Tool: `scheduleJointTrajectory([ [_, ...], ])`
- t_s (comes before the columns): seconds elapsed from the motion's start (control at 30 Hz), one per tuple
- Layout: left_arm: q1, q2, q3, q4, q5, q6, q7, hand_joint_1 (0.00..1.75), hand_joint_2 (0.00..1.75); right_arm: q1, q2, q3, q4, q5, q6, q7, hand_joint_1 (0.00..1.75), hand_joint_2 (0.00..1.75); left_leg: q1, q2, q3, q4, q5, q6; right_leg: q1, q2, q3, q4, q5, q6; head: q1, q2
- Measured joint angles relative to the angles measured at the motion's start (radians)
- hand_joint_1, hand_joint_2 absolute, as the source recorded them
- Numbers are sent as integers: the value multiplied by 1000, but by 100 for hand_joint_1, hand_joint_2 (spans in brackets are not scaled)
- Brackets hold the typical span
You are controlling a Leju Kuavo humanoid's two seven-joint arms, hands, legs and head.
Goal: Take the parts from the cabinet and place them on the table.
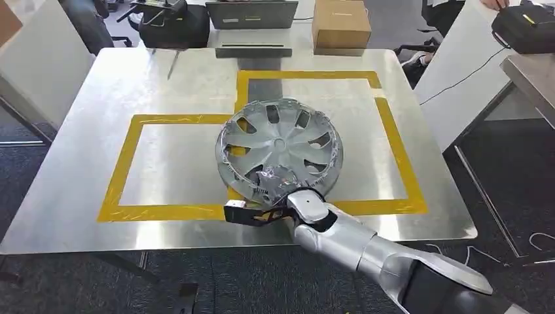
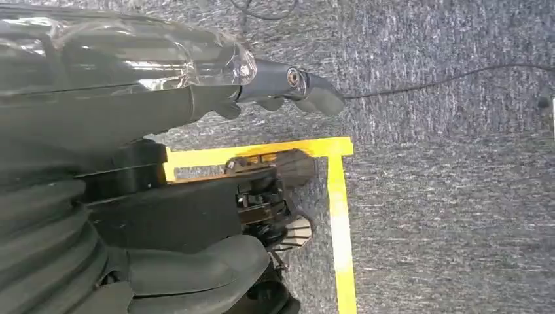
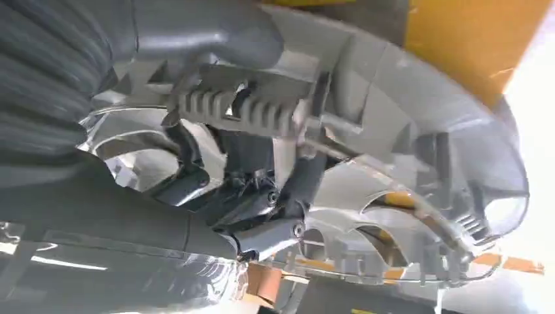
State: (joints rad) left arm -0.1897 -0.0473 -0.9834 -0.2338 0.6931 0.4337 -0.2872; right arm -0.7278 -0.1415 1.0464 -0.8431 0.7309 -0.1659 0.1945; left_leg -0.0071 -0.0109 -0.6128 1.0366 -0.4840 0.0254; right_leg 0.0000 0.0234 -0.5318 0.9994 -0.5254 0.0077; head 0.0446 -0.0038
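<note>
A silver wheel cover (image 1: 280, 147) with curved spokes lies on the middle of the steel table (image 1: 85, 124). It straddles the yellow tape outline (image 1: 124, 163). My right hand (image 1: 265, 208) grips its near rim, at the table's front edge. In the right wrist view the dark fingers (image 3: 262, 196) hook into the ribbed underside of the wheel cover (image 3: 419, 137). My left hand (image 2: 262, 190) hangs over grey carpet with nothing in it, its thumb (image 2: 298, 85) apart from the fingers.
At the table's far edge stand a cardboard box (image 1: 340, 23) and a laptop (image 1: 252, 13). A second table (image 1: 533, 72) and a black bag (image 1: 527, 26) are at the right. Yellow tape (image 2: 340, 216) marks the carpet below my left hand.
</note>
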Motion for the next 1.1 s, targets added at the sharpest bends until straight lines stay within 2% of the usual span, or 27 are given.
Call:
scheduleJointTrajectory([
  [0.23,1,0,0,0,-6,-3,0,0,175,39,-5,-9,-47,-13,-20,0,0,175,0,-7,0,0,0,0,0,-4,1,0,0,0,0,0],
  [0.27,2,1,0,0,-8,-3,1,0,0,47,-6,-13,-59,-18,-21,1,0,175,0,-8,0,0,0,0,0,-4,1,0,0,0,0,0],
  [0.43,5,3,0,0,-6,-6,2,0,0,92,-18,-34,-105,-14,-49,13,0,175,0,-10,0,0,0,0,0,-6,2,0,-1,1,-1,0],
  [0.5,8,3,0,0,1,-6,-7,0,0,124,-24,-51,-135,-27,-121,5,0,175,0,-11,0,0,0,0,0,-6,2,0,-2,1,0,0],
  [0.53,10,4,0,0,5,-5,-14,0,0,140,-25,-63,-155,-63,-163,-14,0,175,0,-11,1,0,0,0,0,-6,3,0,-2,1,0,0],
  [0.57,12,5,0,0,12,0,-23,0,0,162,-25,-80,-182,-141,-217,-62,0,175,0,-12,1,0,0,0,0,-6,3,0,-2,1,-1,0],
  [0.63,19,6,0,0,28,10,-46,0,0,230,-25,-138,-272,-413,-298,-209,0,175,0,-14,1,0,0,0,0,-8,4,-1,-3,1,0,0],
  [0.67,25,8,1,0,35,15,-58,0,0,266,-24,-175,-340,-574,-303,-284,0,175,0,-15,1,0,0,0,0,-10,4,-1,-3,2,0,0],
  [0.7,30,9,2,1,40,19,-65,0,0,294,-24,-202,-401,-679,-301,-325,0,175,0,-15,1,0,0,0,0,-11,4,-1,-3,1,0,0],
  [0.73,36,11,2,1,46,21,-71,0,0,320,-25,-227,-466,-768,-293,-353,0,175,0,-15,1,0,0,0,0,-11,4,-1,-4,1,-1,0],
  [0.87,54,16,3,3,89,23,-99,0,0,421,-29,-323,-734,-1086,-209,-533,0,175,0,-22,2,0,-1,-1,0,-14,5,-2,-6,2,-1,0],
  [0.9,58,17,4,4,96,23,-103,0,0,440,-31,-346,-798,-1119,-199,-554,0,175,0,-23,2,0,-1,-1,0,-14,5,-2,-6,1,-1,0],
  [1.0,65,21,10,6,103,23,-108,0,0,484,-40,-406,-959,-1145,-189,-564,0,175,0,-24,3,0,-2,0,0,-15,5,-2,-7,1,-1,0],
  [1.1,65,23,10,6,105,23,-108,0,0,512,-45,-441,-1062,-1151,-184,-567,0,175,0,-23,4,0,-2,0,0,-15,5,-2,-7,1,0,0],
])
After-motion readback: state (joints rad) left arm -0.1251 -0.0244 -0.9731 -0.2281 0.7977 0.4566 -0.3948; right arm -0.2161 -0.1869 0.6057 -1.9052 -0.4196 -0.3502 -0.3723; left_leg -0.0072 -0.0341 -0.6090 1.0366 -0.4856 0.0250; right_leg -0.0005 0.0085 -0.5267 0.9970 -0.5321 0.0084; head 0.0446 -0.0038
